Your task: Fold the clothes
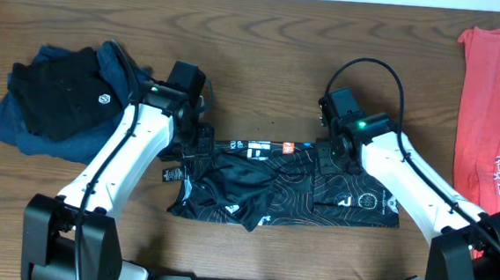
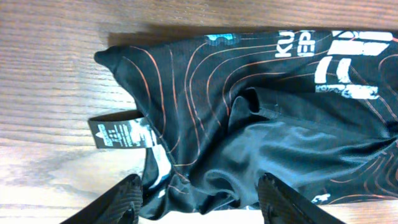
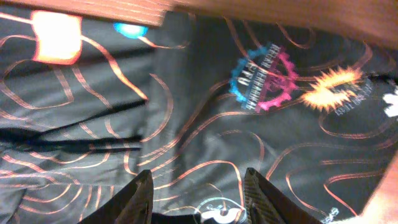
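On a brown wooden table (image 1: 266, 35), a crumpled black orange-lined jersey (image 1: 282, 191) is overhung by the left gripper (image 2: 200, 190) and right gripper (image 3: 198, 186), parted and empty, seemingly poised to fold.

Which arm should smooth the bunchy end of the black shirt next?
Left, probably: the left gripper hangs open over the rumpled end of the black shirt, beside the tag. The right gripper is over the flatter end.

Both arms angle inward, left end effector (image 2: 199, 190) and right end effector (image 3: 198, 180) gaping.
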Controlling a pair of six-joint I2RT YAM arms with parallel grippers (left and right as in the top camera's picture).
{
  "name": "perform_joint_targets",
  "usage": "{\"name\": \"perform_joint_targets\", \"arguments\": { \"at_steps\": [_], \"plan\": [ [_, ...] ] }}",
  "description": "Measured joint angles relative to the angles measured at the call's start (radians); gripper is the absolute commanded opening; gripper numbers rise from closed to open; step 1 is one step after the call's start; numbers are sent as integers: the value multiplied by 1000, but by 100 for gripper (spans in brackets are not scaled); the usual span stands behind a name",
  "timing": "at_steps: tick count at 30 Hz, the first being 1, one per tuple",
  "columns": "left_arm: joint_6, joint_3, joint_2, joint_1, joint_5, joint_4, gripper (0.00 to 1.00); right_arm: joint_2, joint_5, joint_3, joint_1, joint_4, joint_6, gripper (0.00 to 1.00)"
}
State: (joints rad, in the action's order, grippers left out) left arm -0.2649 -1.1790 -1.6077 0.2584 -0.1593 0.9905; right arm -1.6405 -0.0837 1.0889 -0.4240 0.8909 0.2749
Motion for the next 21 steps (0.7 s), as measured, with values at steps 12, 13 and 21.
{"name": "perform_joint_targets", "arguments": {
  "at_steps": [12,13,21],
  "plan": [
    [15,106,-65,-64,-5,-57,64,35,-48,0,72,69,40,50],
    [19,119,-70,-64,-11,-64,64,35,-49,0,72,70,40,50],
    [31,225,-72,-64,-28,-177,64,36,-49,0,72,78,40,50]
  ]
}}
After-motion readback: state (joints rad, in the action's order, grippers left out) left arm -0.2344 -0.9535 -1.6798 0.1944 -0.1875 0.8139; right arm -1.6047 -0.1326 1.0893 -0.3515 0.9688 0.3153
